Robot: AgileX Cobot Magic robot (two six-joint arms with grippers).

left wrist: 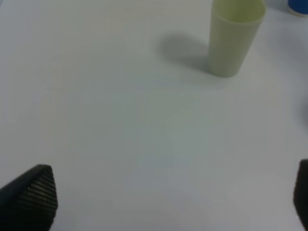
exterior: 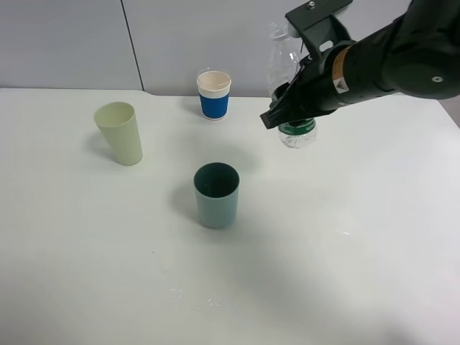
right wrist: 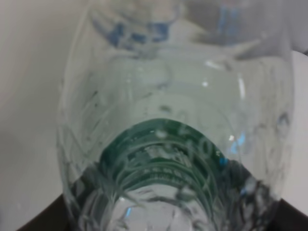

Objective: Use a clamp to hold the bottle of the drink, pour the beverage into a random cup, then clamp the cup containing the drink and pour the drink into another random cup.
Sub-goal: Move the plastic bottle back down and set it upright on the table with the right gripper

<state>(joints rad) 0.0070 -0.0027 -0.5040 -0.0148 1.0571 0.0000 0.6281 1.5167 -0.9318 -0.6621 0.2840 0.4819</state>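
Observation:
My right gripper (exterior: 291, 108) is shut on a clear plastic bottle (exterior: 293, 133) with a green label and holds it upright at the back right of the table. The bottle fills the right wrist view (right wrist: 178, 120). A teal cup (exterior: 216, 195) stands mid-table, a pale yellow-green cup (exterior: 121, 133) at the left, and a blue cup with a white rim (exterior: 214, 94) at the back. My left gripper is open; its fingertips (left wrist: 33, 192) show in the left wrist view, well short of the pale cup (left wrist: 234, 38). The left arm is outside the high view.
The white table (exterior: 345, 251) has small water drops (exterior: 194, 298) near its front. A grey wall panel runs behind the table. A sliver of the blue cup (left wrist: 299, 7) shows at the edge of the left wrist view.

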